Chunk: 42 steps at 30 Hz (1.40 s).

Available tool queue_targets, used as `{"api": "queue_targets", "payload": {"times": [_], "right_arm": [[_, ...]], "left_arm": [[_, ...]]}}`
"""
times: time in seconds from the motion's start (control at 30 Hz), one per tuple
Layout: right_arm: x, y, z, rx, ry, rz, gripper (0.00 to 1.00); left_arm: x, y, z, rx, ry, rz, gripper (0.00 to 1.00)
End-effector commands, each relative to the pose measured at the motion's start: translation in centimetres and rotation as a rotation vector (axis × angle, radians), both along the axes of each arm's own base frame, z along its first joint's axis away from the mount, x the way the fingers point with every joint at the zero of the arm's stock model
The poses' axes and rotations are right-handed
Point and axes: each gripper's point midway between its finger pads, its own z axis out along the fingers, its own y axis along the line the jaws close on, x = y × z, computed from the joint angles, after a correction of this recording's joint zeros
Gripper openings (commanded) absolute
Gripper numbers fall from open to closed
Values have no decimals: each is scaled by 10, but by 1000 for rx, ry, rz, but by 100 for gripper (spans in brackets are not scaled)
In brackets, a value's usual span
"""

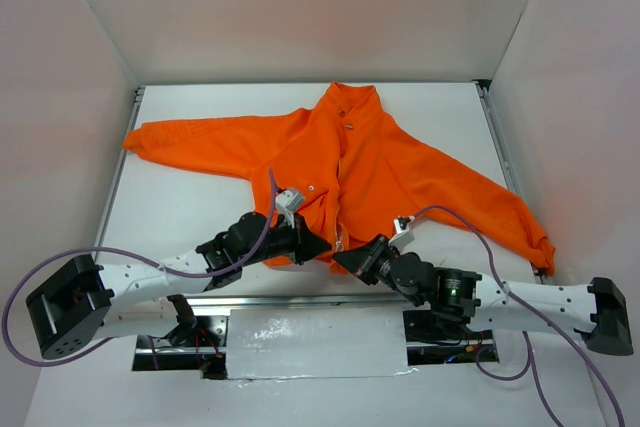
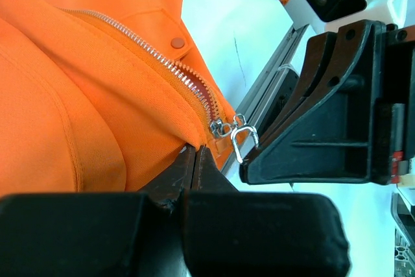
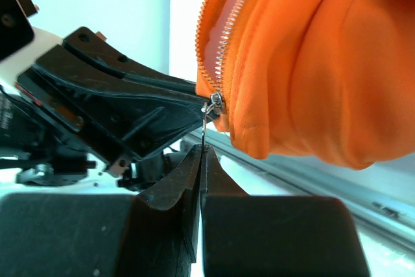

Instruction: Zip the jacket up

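The jacket point(image 1: 400, 162) is lying spread on the table point(image 1: 190, 207), collar far and hem near. The left gripper point(image 1: 324, 246) is pinching the hem just left of the zipper point(image 2: 162, 60), its fingers closed on the fabric. The right gripper point(image 1: 339, 259) is gripping the pull point(image 3: 205, 128) at the zipper's near end, fingers pressed together. Farther up, the zipper is gaping open.
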Motion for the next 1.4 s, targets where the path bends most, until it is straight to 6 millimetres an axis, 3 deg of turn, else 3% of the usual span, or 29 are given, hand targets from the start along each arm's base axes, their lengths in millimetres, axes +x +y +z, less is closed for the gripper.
{"api": "queue_targets", "payload": {"times": [0.0, 0.33, 0.57, 0.97, 1.0, 1.07, 1.1, 1.37], "right_arm": [[4, -2, 21, 47, 60, -59, 0], [-5, 4, 55, 198, 193, -45, 0], [-9, 2, 54, 271, 323, -72, 0], [7, -13, 41, 409, 508, -258, 0], [10, -10, 49, 474, 517, -260, 0], [16, -11, 42, 522, 538, -284, 0], [18, -8, 51, 580, 534, -274, 0], [37, -18, 57, 727, 608, -351, 0]], "left_arm": [[1, -11, 27, -65, -86, -45, 0], [-5, -12, 28, -76, -136, -93, 0], [-12, -12, 29, -81, -163, -138, 0], [-15, -13, 26, -73, -179, -162, 0], [-15, -12, 25, -74, -181, -163, 0], [-15, -12, 27, -80, -189, -162, 0], [-15, -12, 25, -77, -189, -162, 0], [-19, -13, 18, -62, -196, -195, 0]]}}
